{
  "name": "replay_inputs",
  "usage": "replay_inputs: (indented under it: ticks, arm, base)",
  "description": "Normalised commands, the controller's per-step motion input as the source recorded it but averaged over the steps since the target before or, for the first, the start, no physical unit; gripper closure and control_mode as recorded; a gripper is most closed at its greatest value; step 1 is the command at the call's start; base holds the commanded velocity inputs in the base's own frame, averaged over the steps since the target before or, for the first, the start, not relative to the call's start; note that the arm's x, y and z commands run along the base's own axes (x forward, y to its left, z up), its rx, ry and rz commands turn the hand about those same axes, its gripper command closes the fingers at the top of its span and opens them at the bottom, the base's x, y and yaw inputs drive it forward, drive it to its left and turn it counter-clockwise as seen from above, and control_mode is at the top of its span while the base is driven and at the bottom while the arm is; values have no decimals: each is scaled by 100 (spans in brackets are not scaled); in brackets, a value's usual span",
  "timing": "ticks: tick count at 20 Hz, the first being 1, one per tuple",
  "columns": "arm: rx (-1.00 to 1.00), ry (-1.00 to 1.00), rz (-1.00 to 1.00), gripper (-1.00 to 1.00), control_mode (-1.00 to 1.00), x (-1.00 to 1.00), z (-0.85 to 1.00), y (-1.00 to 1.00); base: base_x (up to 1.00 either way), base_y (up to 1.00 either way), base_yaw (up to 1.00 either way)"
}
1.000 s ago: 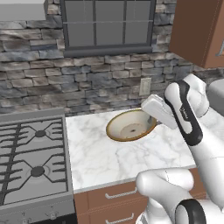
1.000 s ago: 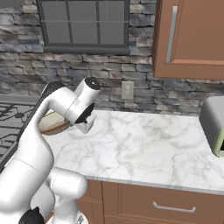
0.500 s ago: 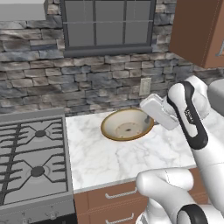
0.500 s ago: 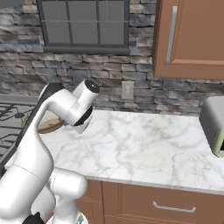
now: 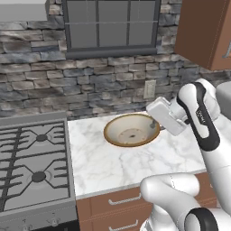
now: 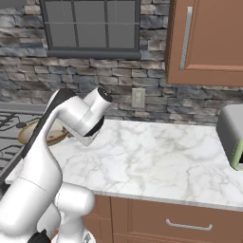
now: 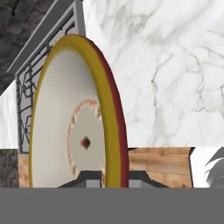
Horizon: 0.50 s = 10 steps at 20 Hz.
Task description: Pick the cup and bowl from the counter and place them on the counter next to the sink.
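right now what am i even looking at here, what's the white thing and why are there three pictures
The white thing is a robot arm in a simulated kitchen, mounted on a base that can drive. Two pictures come from cameras on that base, looking forward over the arm from its left and from its right, so they show the same scene from two sides. The third comes from a camera on the hand, looking along the end effector.

In front of the arm is the counter, white marble over wooden drawers, with a gas stove on one side and a toaster at the other end. The end effector is shut on the rim of the bowl, cream inside with a golden-brown rim. In the hand view the rim sits between the two dark fingertips.
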Motion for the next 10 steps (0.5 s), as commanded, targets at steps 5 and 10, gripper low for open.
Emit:
replay_inputs:
  ticks: [5, 10]
  arm:
    - [0, 9, 5, 100, -100, -8, 1, 16]
    - [0, 1, 0, 100, -100, -21, 9, 14]
  base:
    - [0, 0, 0]
    - [0, 0, 0]
